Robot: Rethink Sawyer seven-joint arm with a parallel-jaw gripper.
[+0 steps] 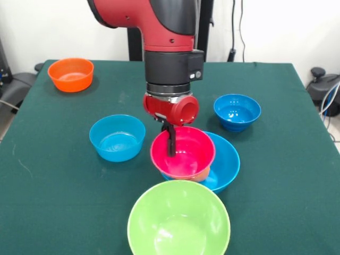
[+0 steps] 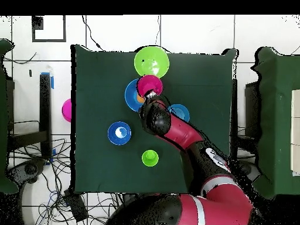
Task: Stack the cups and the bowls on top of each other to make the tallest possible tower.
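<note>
A pink-red bowl [image 1: 186, 154] [image 2: 150, 84] is held over the large blue bowl [image 1: 226, 162] [image 2: 131, 94]. An orange-yellow rim [image 1: 195, 174] [image 2: 140, 99] peeks out under it, seemingly a cup. My gripper [image 1: 171, 150] [image 2: 152, 94] reaches down at the pink-red bowl's far rim. One black finger is inside the bowl and the other is hidden behind the wall, so it is shut on that rim. The large lime green bowl [image 1: 179, 220] [image 2: 152, 61] stands just in front. Small blue bowls lie on either side [image 1: 117, 137] [image 1: 237, 112]. A light green cup [image 2: 150, 157] shows only in the overhead view.
An orange bowl [image 1: 70, 74] stands at the far left corner of the green table [image 1: 287, 202]. A magenta bowl [image 2: 67, 109] sits at the table's edge in the overhead view. The arm hides part of the table there.
</note>
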